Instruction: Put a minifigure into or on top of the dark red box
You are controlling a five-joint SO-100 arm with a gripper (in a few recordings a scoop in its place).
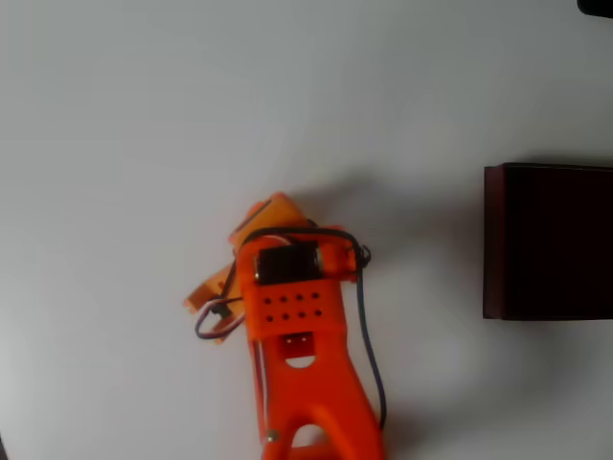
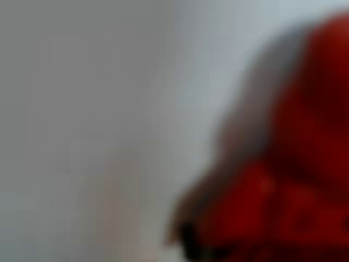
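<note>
My orange gripper point(image 1: 215, 302) points down at the white table point(image 1: 144, 115), left of centre in the overhead view — whether its jaws are closed I cannot tell. In the wrist view a blurred red shape, part of my own gripper, sits very close. The dark red box point(image 1: 548, 241) lies well apart at the right edge — I judge carrying and placing remain

The plain white, matte desk point(image 1: 144, 115) spread across the overhead view, smooth and evenly lit, with soft grey shadows lying on it near the middle and toward the right side. A small black object point(image 1: 596, 6) poked in at the top right corner, too cropped to identify. The wrist view was blurred, with pale grey-white surface point(image 2: 82, 109) on its left side.
</note>
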